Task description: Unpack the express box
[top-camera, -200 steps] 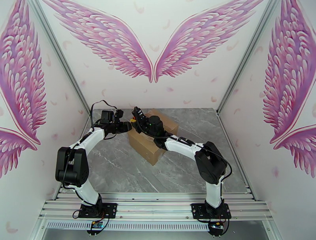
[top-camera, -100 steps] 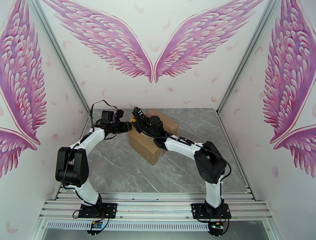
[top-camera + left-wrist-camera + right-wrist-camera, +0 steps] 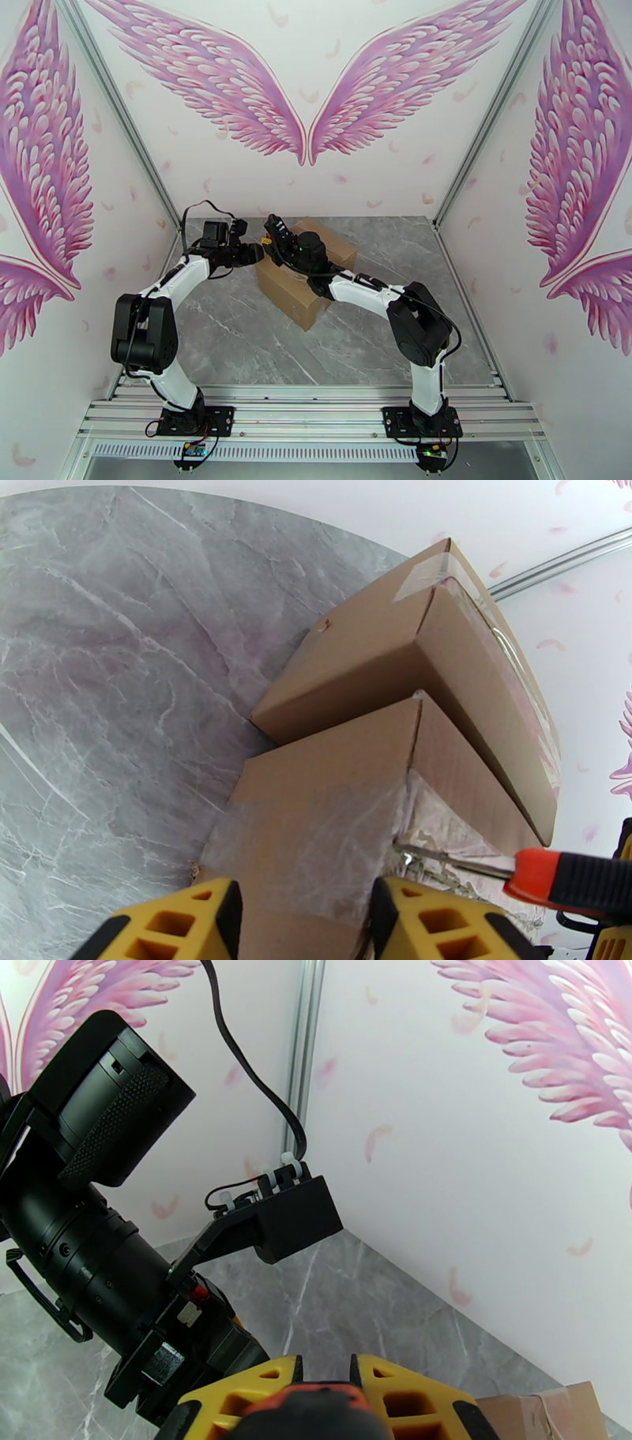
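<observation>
From the overhead camera you have two cardboard boxes [image 3: 294,294] on the grey marble bench [image 3: 261,347]. They sit left of centre, toward the back wall, and are turned at an angle. Two arms reach to them. Your left fingers [image 3: 251,253] sit just beside the nearer box's far left end. Your right fingers [image 3: 272,230] hang over that same end, coming in across the top of the box.

On your left wrist camera, two yellow fingers stand apart at the bottom of the frame with nothing clamped between them. The taped end face of the nearer box lies just beyond them, and you cannot tell whether they touch it. Clear tape also runs along the top of the box. One cutter [image 3: 569,879], its handle orange and black, enters from the right. Its thin blade [image 3: 450,860] rests on the tape at the box's corner edge.

On your right wrist camera, two yellow fingers are clenched on the cutter's orange-and-black handle at the bottom edge. The left arm's black wrist [image 3: 87,1276] and its cabled camera mount sit close ahead on the left. One corner of a box peeks in at the lower right.
</observation>
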You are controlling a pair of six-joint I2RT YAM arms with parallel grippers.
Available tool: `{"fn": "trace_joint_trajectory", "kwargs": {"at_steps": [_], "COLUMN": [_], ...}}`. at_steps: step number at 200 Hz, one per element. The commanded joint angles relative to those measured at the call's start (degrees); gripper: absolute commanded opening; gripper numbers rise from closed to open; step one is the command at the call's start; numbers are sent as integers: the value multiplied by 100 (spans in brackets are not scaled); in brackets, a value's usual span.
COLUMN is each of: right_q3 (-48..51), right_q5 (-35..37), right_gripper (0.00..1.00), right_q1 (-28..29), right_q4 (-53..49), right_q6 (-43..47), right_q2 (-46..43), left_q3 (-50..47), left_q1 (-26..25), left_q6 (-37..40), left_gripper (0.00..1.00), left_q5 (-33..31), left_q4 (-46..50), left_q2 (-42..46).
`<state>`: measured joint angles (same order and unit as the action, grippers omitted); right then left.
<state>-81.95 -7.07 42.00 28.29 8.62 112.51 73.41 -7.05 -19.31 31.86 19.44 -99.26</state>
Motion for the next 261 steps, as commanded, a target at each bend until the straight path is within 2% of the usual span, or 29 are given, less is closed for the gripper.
{"fn": "trace_joint_trajectory", "kwargs": {"at_steps": [1, 136, 261], "right_q3": [-173, 252, 566], "right_q5": [100, 318, 443], "right_gripper": [0, 0, 0], "right_q1": [-47, -43, -41], "right_q4": [-149, -717, -761], "right_q6": [-46, -295, -352], "right_q2": [170, -210, -704], "left_q3": [-230, -396, -516], "left_q1": [-73, -45, -25], "left_q6": [33, -278, -389], "left_gripper": [48, 40, 37], "left_q5": [-298, -529, -628], "left_q4": [405, 152, 111], "left_q2": [-179, -154, -104]}}
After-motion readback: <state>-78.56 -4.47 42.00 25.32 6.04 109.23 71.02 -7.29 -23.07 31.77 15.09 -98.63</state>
